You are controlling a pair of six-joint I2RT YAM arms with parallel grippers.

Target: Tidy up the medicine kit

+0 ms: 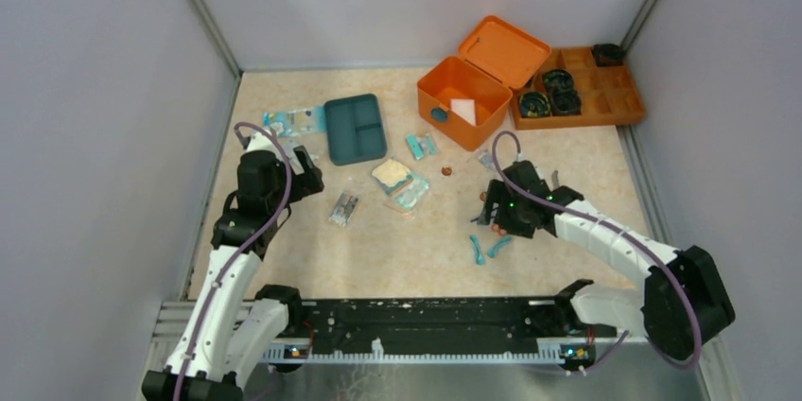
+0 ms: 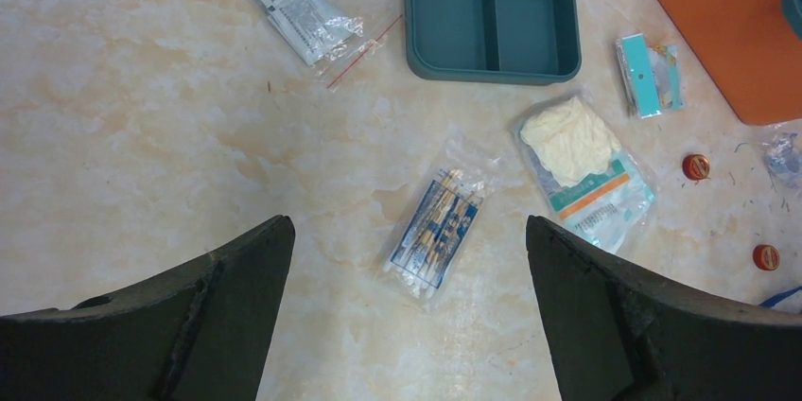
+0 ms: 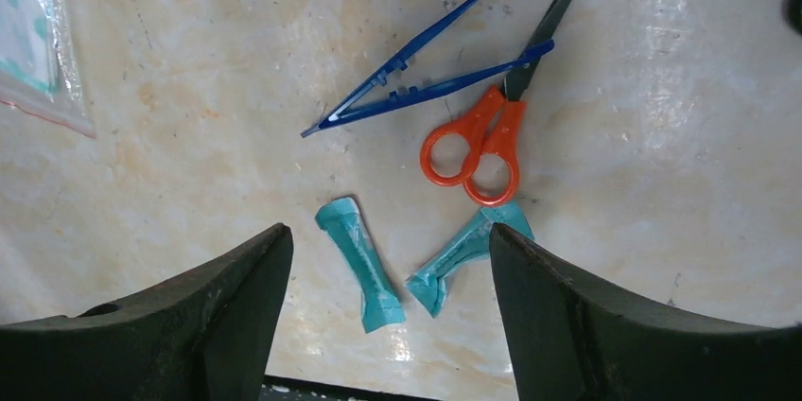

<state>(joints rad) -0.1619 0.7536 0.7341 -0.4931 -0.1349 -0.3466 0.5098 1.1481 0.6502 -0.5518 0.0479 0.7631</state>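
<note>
The medicine kit (image 1: 463, 98) is an orange box at the back of the table, its lid (image 1: 504, 49) swung open; its orange wall (image 2: 738, 32) shows in the left wrist view. My left gripper (image 2: 407, 226) hangs open above a cotton swab packet (image 2: 437, 229), touching nothing. My right gripper (image 3: 390, 231) is open low over the table. Two teal sachets (image 3: 359, 264) (image 3: 468, 252) lie between its fingers, neither gripped. Just beyond them lie orange-handled scissors (image 3: 482, 136) and blue tweezers (image 3: 416, 70).
A teal compartment tray (image 1: 356, 127) lies left of the kit and a flat orange divided tray (image 1: 586, 89) with black items right of it. A gauze packet (image 2: 582, 169), a wipes bag (image 2: 293, 4), a small teal card (image 2: 648, 75) and red tins (image 2: 696, 166) are scattered mid-table.
</note>
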